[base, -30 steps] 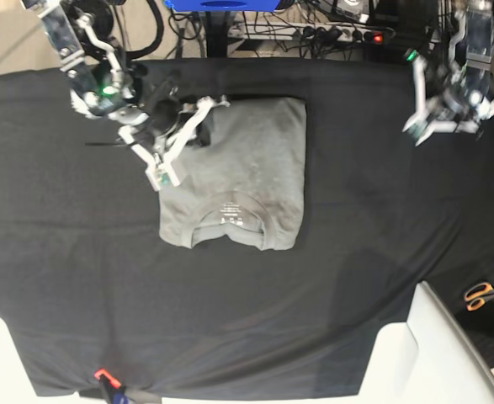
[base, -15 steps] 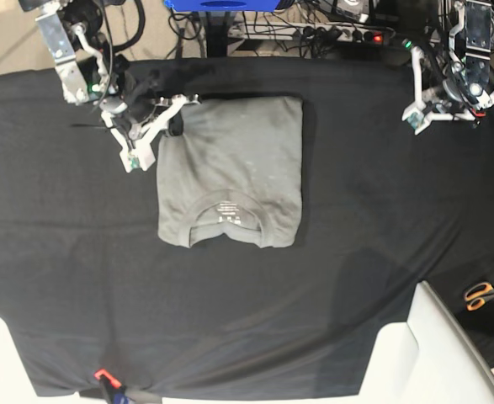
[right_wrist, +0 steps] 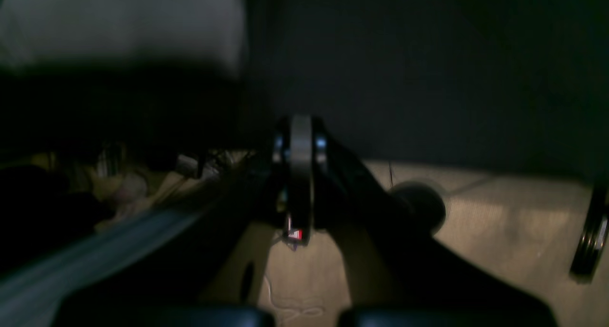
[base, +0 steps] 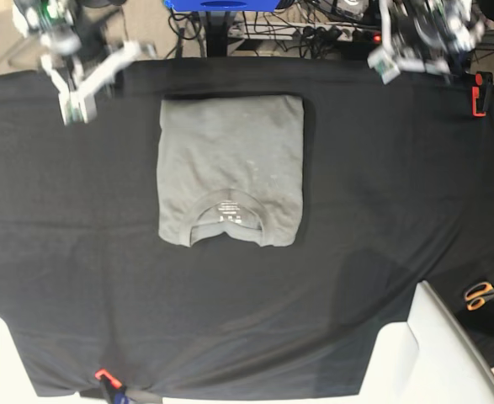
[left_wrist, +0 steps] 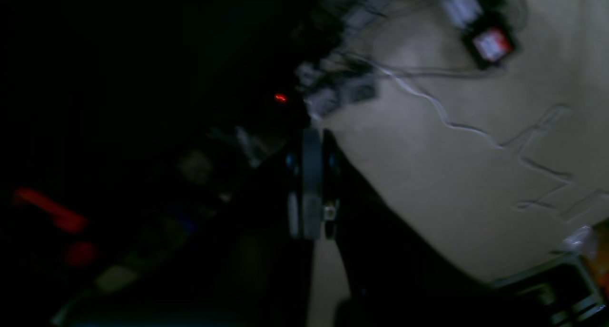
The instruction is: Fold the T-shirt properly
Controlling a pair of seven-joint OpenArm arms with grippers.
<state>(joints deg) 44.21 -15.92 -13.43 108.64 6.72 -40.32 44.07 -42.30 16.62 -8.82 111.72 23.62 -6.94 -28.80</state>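
Observation:
The grey T-shirt (base: 230, 168) lies folded into a neat rectangle in the middle of the black table cloth (base: 381, 185), with its round collar and neck label (base: 230, 210) toward the front edge. My right gripper (base: 71, 108) hangs at the far left edge, apart from the shirt; in the right wrist view (right_wrist: 300, 127) its fingers sit together with nothing between them. My left gripper (base: 383, 66) is at the far right edge, over the table's back rim; in the left wrist view (left_wrist: 311, 141) its fingers are pressed together and empty. Both wrist views are dark and blurred, and only the right one shows part of the shirt.
Orange-handled scissors (base: 482, 295) lie at the right edge. A red clamp (base: 480, 93) sits at the far right. White blocks (base: 415, 353) stand at the front corners. A power strip and cables (base: 331, 34) lie behind the table.
Both arms have pulled back toward the far edge, the right one also outward and the left one inward. My right gripper has left the shirt's far-left corner. The shirt has stayed flat and still.

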